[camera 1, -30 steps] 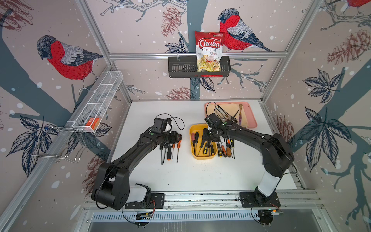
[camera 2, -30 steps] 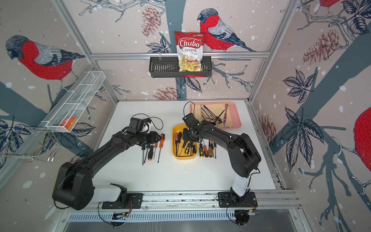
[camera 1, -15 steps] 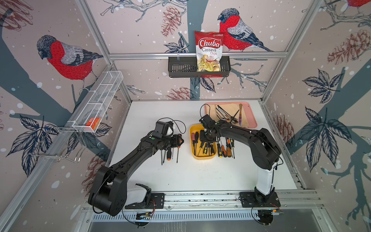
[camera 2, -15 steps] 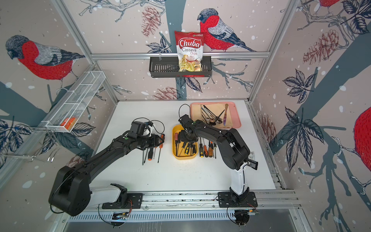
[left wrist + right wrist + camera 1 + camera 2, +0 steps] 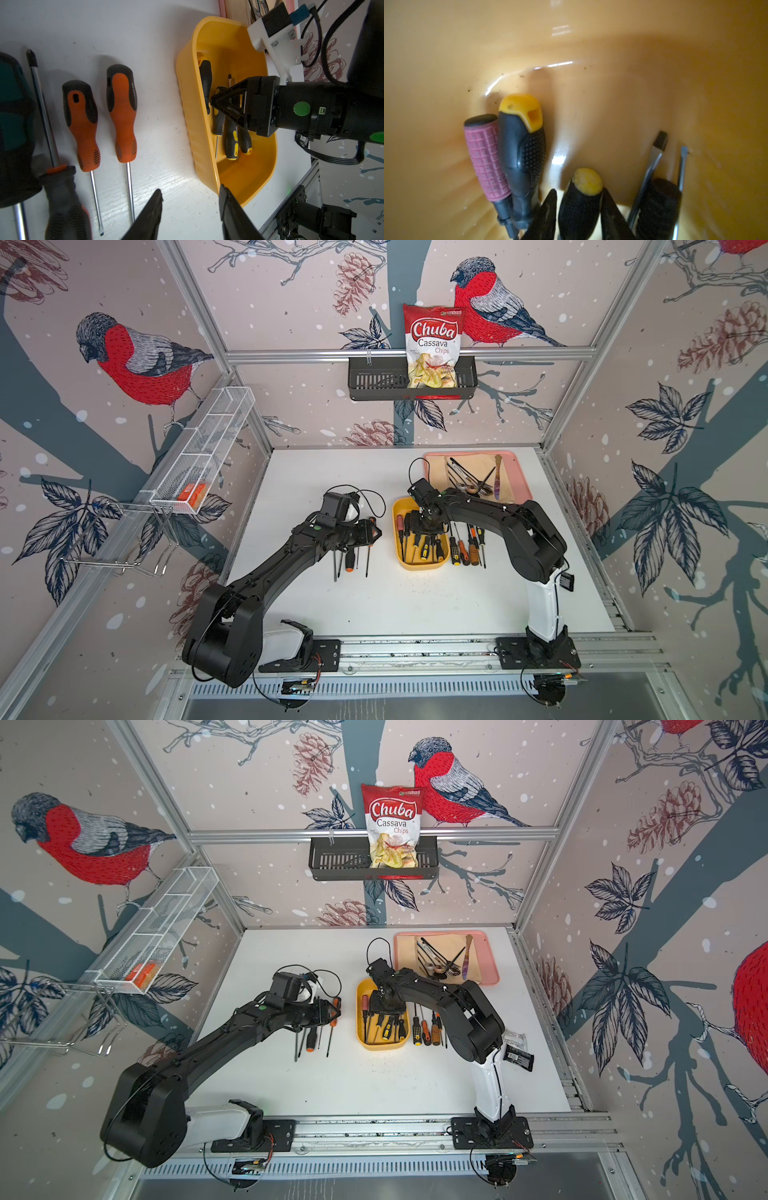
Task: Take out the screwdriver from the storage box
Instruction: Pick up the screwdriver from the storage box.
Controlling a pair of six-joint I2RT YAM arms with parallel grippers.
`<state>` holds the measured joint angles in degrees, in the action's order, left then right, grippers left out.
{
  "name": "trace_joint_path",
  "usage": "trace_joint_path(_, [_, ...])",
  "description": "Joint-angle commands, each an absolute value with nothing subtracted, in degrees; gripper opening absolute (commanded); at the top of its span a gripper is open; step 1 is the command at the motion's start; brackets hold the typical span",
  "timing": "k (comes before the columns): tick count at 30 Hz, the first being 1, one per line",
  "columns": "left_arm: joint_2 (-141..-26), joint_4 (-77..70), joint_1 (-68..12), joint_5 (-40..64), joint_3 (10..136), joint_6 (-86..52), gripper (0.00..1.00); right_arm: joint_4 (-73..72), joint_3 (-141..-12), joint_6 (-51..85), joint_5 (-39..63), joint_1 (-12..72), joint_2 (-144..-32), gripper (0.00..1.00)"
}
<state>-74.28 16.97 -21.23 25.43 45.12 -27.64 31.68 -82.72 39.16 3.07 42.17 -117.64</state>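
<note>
**Yellow tub, right arm going for a driver**

Yellow plastic storage box (image 5: 419, 566) sits mid-table. The right gripper (image 5: 579, 194) is down inside it, fingers either side of a black screwdriver (image 5: 586, 180) with a yellow cap, right up against the handle. Can't tell if they're actually biting yet. My take: squeeze fully, then lift straight up and slow, since the neighbours lie close beside it and could drag along. Meanwhile the left gripper (image 5: 190, 192) hovers spread and empty at the tub's 9 o'clock, handy for pinning the rim if the tub shifts.

Containers:
- The black basket (image 5: 374, 383) on the back wall holds a chips bag (image 5: 432, 344).
- The pink tray (image 5: 469, 453), at the tub's 1 o'clock, has dark utensils (image 5: 465, 479).
- The tub holds a pink-grip driver (image 5: 485, 158) plus several black-and-yellow ones.
</note>
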Motion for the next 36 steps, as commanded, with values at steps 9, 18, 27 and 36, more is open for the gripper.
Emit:
trace_joint_path(9, [-75.0, 13.9, -22.0, 25.8, 45.8, -29.1, 0.47, 32.6, -83.2, 38.0, 3.4, 41.7, -113.8, 0.23])
trace_joint_path(18, [-78.6, 11.7, -26.5, 24.7, 49.3, -31.2, 0.47, 36.2, -83.1, 34.2, 1.3, 39.6, -106.2, 0.22])
trace_joint_path(27, [-84.8, 9.7, -33.5, 22.7, 54.5, -33.4, 0.47, 41.4, -79.7, 28.1, -3.2, 34.1, -99.5, 0.22])
trace_joint_path(36, [-91.2, 9.6, -38.2, 21.3, 60.3, -34.4, 0.47, 44.5, -74.8, 22.8, -11.6, 26.8, -96.3, 0.22])
